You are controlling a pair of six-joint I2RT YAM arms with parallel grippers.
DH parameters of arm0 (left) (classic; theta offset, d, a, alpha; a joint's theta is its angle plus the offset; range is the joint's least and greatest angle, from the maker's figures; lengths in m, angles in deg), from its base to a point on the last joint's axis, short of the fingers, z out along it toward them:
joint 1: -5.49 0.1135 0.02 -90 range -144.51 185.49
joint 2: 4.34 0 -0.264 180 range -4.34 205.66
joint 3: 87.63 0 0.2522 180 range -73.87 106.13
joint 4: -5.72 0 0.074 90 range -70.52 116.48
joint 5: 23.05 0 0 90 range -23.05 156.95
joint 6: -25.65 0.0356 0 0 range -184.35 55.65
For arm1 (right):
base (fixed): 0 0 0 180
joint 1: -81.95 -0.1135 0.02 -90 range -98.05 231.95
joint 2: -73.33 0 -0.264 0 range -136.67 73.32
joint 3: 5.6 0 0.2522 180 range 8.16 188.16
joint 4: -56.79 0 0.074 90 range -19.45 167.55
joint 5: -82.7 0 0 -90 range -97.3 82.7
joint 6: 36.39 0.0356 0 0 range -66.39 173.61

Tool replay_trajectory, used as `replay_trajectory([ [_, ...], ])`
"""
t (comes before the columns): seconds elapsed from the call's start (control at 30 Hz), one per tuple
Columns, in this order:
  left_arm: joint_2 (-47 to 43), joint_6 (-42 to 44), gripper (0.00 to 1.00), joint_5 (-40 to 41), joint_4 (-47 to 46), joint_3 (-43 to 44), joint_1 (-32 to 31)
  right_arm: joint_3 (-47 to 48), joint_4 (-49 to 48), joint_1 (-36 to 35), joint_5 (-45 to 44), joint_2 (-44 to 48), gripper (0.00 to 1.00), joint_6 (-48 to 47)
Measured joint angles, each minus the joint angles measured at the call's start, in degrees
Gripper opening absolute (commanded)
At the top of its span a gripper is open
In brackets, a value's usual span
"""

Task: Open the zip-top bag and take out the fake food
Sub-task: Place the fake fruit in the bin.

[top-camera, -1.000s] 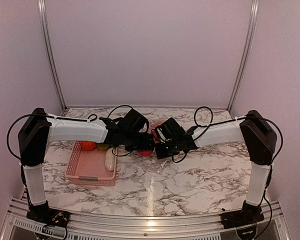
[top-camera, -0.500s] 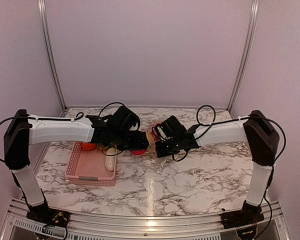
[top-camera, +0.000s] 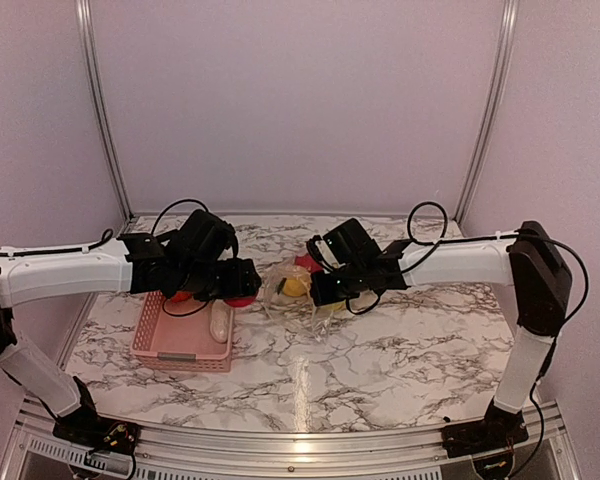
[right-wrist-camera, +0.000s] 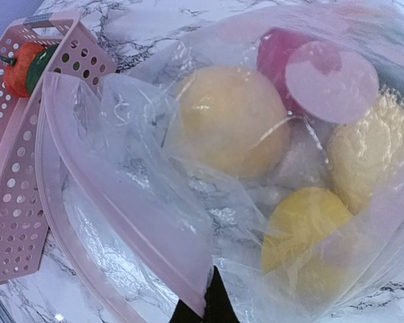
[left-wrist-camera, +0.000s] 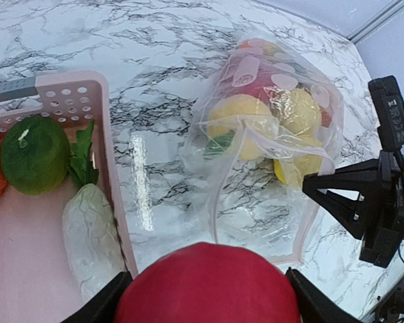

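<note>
A lab robot cell: plain lilac walls, aluminium frame posts, and two arms bolted at the near edge of a marble-patterned tabletop.

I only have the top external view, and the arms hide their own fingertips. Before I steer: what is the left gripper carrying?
Observer: In its wrist view, the left gripper is clamped on a red fake fruit.
Operator: And the right one?
Observer: The right gripper is shut on the zip-top bag, pinching the plastic by its open mouth.
Operator: What's in the bag?
Observer: Three yellowish pieces and a pinkish-red one.
</note>
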Motion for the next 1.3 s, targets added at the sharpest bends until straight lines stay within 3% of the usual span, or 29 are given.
replay_trajectory([
  [0.27, -6.67, -2.08, 0.62, 1.70, 0.42, -8.33, 6.84, 0.68, 1.16, -0.61, 0.17, 0.61, 0.00, -0.20],
  [0.5, -6.88, -1.95, 0.62, 1.70, 0.39, -12.96, 11.87, 2.64, 2.62, -1.57, 0.20, 1.07, 0.00, -0.39],
  [1.07, 4.04, 0.72, 0.63, 1.09, -3.65, -13.75, 16.41, 4.37, 4.28, -2.64, -0.07, 1.95, 0.00, -1.49],
  [1.3, 5.42, 0.98, 0.74, 1.11, -4.35, -13.75, 16.61, 4.37, 4.28, -2.64, -0.07, 2.01, 0.00, -1.51],
])
